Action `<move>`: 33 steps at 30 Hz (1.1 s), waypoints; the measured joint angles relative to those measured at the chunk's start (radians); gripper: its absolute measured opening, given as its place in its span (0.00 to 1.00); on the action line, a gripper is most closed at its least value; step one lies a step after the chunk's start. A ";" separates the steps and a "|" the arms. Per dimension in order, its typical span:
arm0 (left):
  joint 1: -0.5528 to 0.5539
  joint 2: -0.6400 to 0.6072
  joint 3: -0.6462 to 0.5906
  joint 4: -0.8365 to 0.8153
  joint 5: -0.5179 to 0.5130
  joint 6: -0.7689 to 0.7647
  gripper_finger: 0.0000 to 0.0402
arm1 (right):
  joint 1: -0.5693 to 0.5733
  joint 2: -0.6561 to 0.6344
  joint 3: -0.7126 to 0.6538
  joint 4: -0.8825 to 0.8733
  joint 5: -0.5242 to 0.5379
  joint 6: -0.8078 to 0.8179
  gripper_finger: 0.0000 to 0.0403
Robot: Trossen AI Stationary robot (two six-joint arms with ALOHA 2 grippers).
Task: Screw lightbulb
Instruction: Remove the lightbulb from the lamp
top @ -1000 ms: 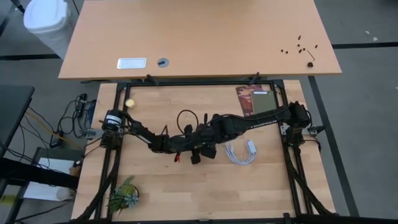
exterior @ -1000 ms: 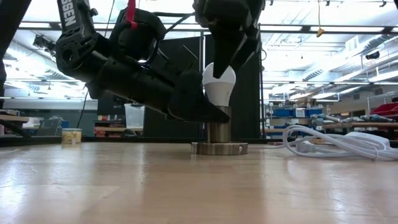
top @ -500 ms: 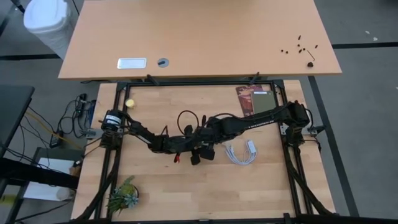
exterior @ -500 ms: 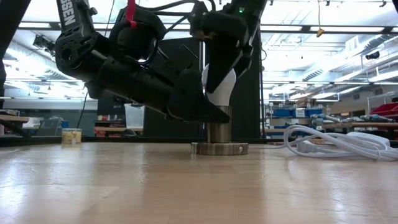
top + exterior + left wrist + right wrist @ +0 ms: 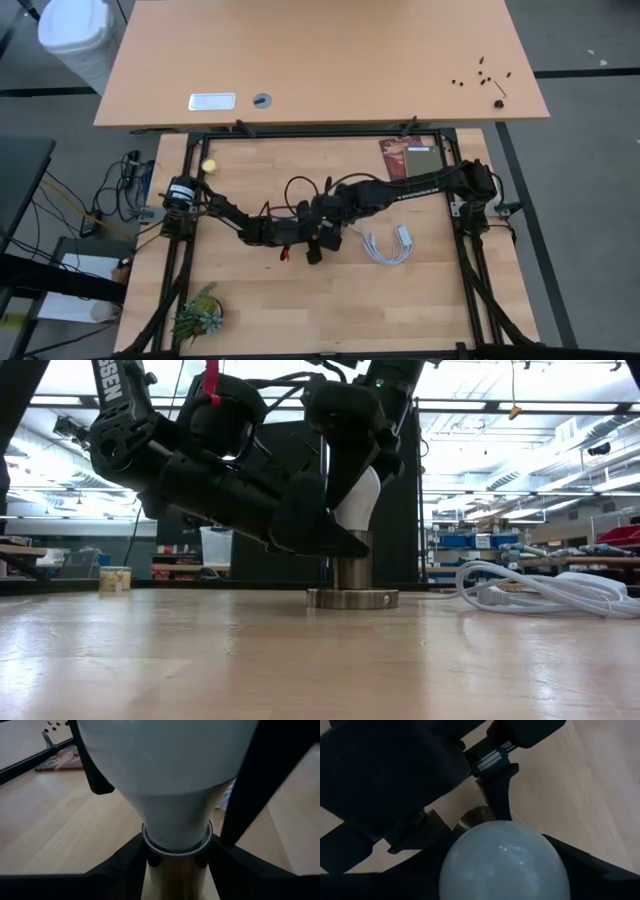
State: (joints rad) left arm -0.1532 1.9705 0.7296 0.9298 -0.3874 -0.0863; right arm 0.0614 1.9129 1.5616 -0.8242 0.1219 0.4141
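Bulb: the lightbulb [image 5: 361, 497] stands upright in the metal socket [image 5: 352, 588] near the middle of the counter [image 5: 300, 660]; its frosted dome points up and its narrow neck sits in the socket's collar.
My right claw [image 5: 503, 870]: it comes down over the dome from above. In my right wrist view, my two dark fingers [image 5: 585, 870] lie against either side of the round dome, closed onto it.
My left claw [image 5: 175, 862]: it sits low at the socket post, part open, with one finger on each side of the collar just under the bulb's neck. I cannot tell whether the fingers press the metal or only flank it.
High view: both my arms meet at mid-counter and cover the bulb and socket completely. This view shows the coiled white cable [image 5: 388, 243] just to the right of the meeting point, a small yellow ball [image 5: 209, 166] at the far left corner, a little green plant [image 5: 196, 314] at the near left, and a dark booklet [image 5: 410, 160] at the far right.
Low view only: the socket's flat round base rests on the wood, with my left arm's dark body crossing in front of the bulb's lower left side.
Left wrist view only: the white ring where bulb meets socket.
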 joint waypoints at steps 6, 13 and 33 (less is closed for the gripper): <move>0.000 0.000 0.000 0.000 0.000 0.000 0.47 | -0.022 -0.002 0.002 -0.016 -0.057 -0.007 0.70; 0.000 0.000 0.000 -0.002 0.000 0.005 0.47 | -0.014 -0.002 0.002 -0.008 -0.098 -0.298 0.70; -0.001 0.000 0.000 -0.007 0.007 -0.001 0.47 | 0.037 0.000 0.000 0.020 -0.049 -1.195 0.73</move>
State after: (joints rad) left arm -0.1543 1.9705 0.7295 0.9230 -0.3805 -0.0870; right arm 0.0983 1.9133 1.5611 -0.8046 0.0732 -0.7813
